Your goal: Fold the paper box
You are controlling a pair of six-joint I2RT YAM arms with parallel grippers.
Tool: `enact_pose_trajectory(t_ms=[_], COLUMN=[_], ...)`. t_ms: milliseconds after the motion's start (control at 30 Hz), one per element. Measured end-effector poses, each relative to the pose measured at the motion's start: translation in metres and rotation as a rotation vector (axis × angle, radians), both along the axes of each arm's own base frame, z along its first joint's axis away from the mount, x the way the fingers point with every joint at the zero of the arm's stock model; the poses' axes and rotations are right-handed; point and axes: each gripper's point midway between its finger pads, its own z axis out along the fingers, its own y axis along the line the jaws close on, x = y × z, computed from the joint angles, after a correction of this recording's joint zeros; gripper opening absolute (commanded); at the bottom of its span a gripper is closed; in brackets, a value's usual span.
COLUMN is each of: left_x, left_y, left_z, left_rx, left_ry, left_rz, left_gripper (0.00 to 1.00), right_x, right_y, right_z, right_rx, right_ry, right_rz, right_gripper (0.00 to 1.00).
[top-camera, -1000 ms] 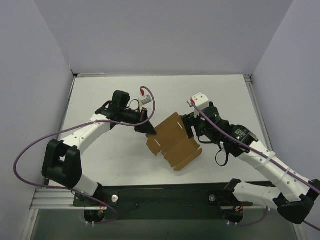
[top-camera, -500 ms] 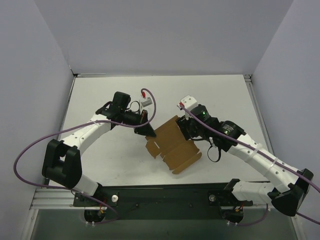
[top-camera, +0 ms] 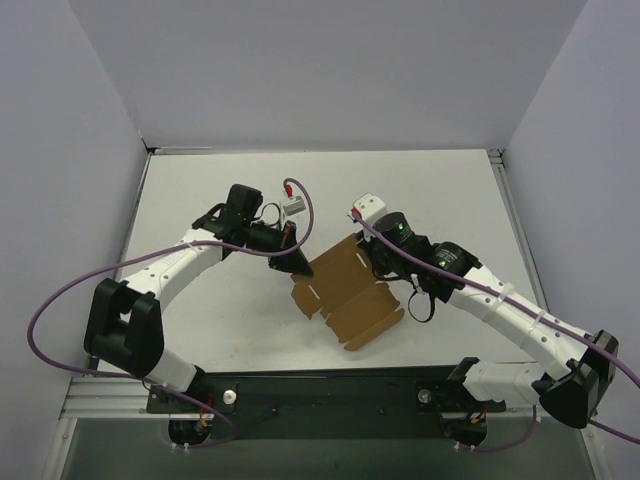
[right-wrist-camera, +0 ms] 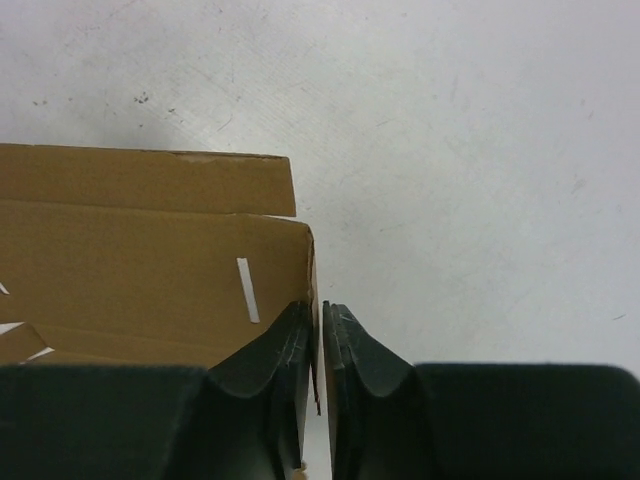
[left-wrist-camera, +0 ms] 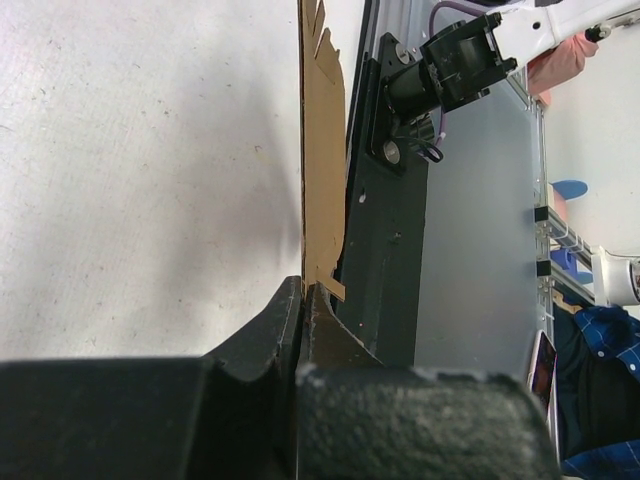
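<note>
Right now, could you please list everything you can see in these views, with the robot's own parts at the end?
paper box: one, brown cardboard, partly folded, middle of the table between the two grippers
table: one, white, under the box and both arms
walls: three, pale grey, at the far, left and right sides of the table
base plate: one, black, along the near edge
cables: two, purple, one running along each arm
arms: two, white and black, reaching in from the near edge
left gripper: one, black, clamped on the box's left edge
right gripper: one, black, closed on the box's right wall
</note>
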Motion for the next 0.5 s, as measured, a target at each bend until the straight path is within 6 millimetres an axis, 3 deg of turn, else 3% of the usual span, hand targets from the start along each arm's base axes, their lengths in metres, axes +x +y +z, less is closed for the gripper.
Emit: enact_pose_trajectory(t_ms=[33, 133, 167, 267, 367, 500], left_x=[0.000, 0.002, 0.004, 0.016, 0.036, 0.060], left_y=[0.000, 0.000, 0.001, 0.007, 0.023, 0.061], left_z=[0.000, 0.000, -0.001, 0.000, 0.017, 0.049], left_rx=[0.000, 0.010, 0.019, 0.077, 0.084, 0.045], left_ry=[-0.001, -0.010, -0.024, -0.090, -0.208, -0.356], left_rz=[0.000, 0.011, 0.021, 0.104, 0.244, 0.460], left_gripper=[0.19, 0.67, 0.74, 0.85, 0.97, 0.97], right_x=[-0.001, -0.002, -0.002, -0.001, 0.000, 0.001], right_y=[0.001, 0.001, 0.002, 0.001, -0.002, -0.009], right_z=[-0.002, -0.007, -0.008, -0.016, -0.027, -0.036], right_rx=[0.001, 0.003, 0.006, 0.017, 0.022, 0.032], right_ry=[0.005, 0.014, 0.016, 0.018, 0.021, 0.018], right_rz=[0.005, 0.003, -0.001, -0.025, -0.060, -0.106], right_gripper=[0.00, 0.00, 0.00, 0.00, 0.00, 0.00])
